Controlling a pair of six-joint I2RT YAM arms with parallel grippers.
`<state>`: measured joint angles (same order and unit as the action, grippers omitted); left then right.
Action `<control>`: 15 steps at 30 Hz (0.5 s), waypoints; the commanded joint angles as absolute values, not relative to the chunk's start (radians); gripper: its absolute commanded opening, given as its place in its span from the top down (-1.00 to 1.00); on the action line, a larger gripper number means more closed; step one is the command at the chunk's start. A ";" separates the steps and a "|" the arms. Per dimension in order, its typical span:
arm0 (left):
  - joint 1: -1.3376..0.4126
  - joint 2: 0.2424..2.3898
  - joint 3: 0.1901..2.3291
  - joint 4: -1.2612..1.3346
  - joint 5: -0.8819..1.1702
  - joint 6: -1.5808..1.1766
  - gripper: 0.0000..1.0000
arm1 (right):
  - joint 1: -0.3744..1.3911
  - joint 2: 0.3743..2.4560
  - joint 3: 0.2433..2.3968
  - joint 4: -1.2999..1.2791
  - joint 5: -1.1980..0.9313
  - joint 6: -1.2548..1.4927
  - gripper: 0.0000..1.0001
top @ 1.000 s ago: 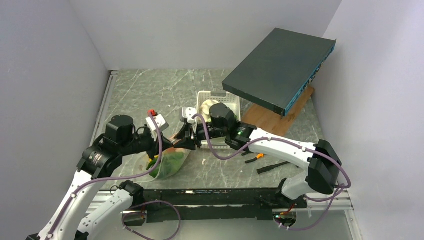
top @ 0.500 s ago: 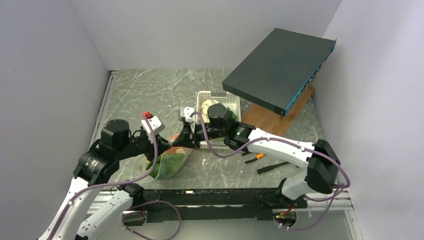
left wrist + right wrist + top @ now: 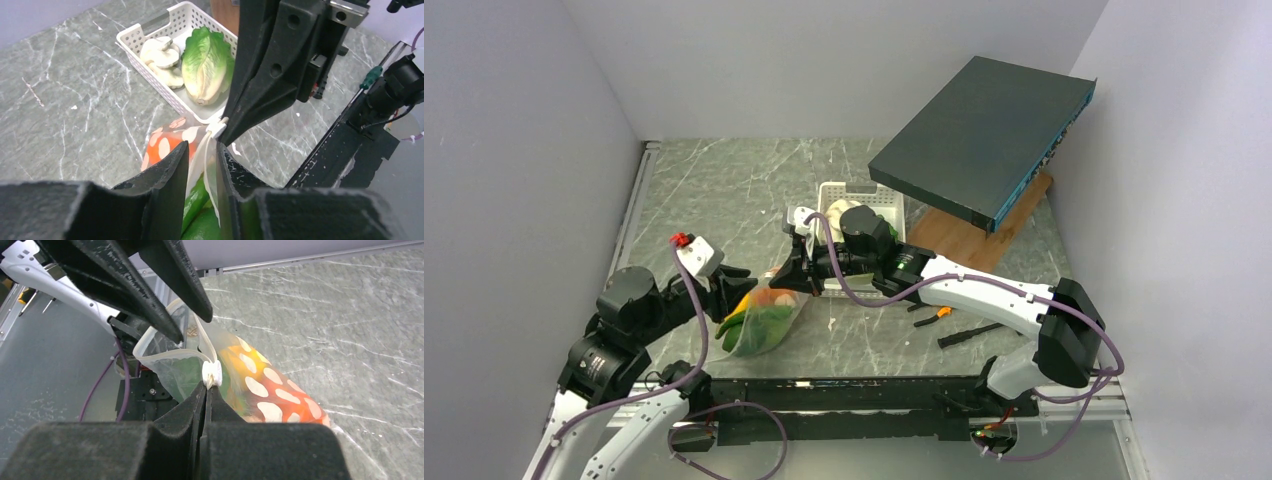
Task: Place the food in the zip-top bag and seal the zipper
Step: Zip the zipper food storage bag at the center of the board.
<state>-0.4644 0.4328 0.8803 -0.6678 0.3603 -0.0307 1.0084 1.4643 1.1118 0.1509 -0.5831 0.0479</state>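
The zip-top bag (image 3: 767,320) lies between the arms and holds an orange fruit (image 3: 167,145) and green produce (image 3: 200,202). My right gripper (image 3: 784,280) is shut on the white end tab of the zipper (image 3: 211,373) at the bag's corner. My left gripper (image 3: 202,150) stands narrowly open astride the two whitish rim strips, which hang apart between its fingers. In the right wrist view the bag mouth (image 3: 150,347) gapes in a loop. Lettuce (image 3: 207,65) and white mushrooms (image 3: 160,50) lie in the white basket (image 3: 829,190).
A dark flat device (image 3: 984,125) leans on a wooden board (image 3: 969,240) at the back right. Small hand tools (image 3: 949,335) lie on the marble table right of the bag. Grey walls close in the left, back and right.
My left gripper has opened a little and risen slightly at the bag's rim. The right gripper has closed on the corner.
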 commanded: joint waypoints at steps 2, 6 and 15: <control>-0.466 0.455 0.862 -0.535 0.326 -0.059 0.24 | 1.004 1.431 1.142 0.165 -0.658 0.030 1.00; -0.466 0.520 0.875 -0.528 0.439 -0.041 0.04 | 1.005 1.431 1.147 0.150 -0.712 0.010 1.00; -0.465 0.541 0.843 -0.532 0.611 -0.057 0.03 | 1.005 1.418 1.135 0.153 -0.704 0.009 1.00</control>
<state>-0.4644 0.5644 0.8650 -0.5758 0.4881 -0.0425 1.0077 1.4635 1.1118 0.1101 -0.6811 0.0261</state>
